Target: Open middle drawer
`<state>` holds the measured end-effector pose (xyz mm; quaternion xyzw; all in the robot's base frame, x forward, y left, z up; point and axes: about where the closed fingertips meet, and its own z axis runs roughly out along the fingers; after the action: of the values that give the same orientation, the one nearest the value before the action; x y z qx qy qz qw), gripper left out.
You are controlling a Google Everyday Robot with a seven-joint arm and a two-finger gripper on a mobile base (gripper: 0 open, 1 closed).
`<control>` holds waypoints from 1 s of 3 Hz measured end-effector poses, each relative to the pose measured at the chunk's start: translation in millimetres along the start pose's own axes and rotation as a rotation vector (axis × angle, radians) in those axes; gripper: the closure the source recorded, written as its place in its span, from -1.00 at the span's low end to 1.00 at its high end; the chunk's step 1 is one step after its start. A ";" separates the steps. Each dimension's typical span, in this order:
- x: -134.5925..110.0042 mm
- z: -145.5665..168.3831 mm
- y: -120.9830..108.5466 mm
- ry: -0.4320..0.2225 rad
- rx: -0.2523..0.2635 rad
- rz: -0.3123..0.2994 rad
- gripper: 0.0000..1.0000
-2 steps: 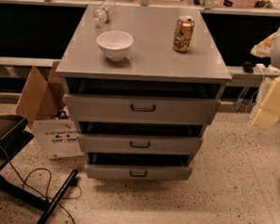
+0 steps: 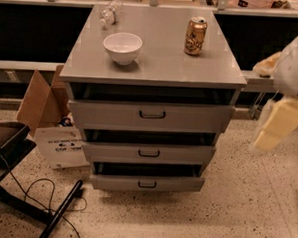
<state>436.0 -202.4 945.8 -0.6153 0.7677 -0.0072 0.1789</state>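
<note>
The grey cabinet (image 2: 151,73) has three drawers stacked. The middle drawer (image 2: 187,155) has a low flat grey front with a small black bar handle (image 2: 148,153) at its centre. A dark gap shows above its front, and its inside is hidden. The taller top drawer (image 2: 199,118) is above it and the bottom drawer (image 2: 180,185) below it. My gripper (image 2: 278,127) hangs at the right edge of the view, to the right of the cabinet at about top-drawer height, away from the handles.
A white bowl (image 2: 122,47), a gold can (image 2: 195,36) and a lying plastic bottle (image 2: 109,13) are on the cabinet top. A cardboard box (image 2: 39,103) with a white printed front stands on the floor at left. A black stand with cables (image 2: 15,194) is at lower left.
My gripper has moved down and a little left at the right edge. The cabinet and drawers look unchanged.
</note>
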 end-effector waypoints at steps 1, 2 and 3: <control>-7.2 84.4 25.2 -0.062 -0.020 -0.011 -1.00; -10.7 157.8 37.6 -0.039 -0.019 -0.011 -1.00; -14.2 234.4 32.9 -0.028 -0.009 0.010 -1.00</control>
<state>474.0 -132.0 722.6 -0.6121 0.7684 0.0059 0.1867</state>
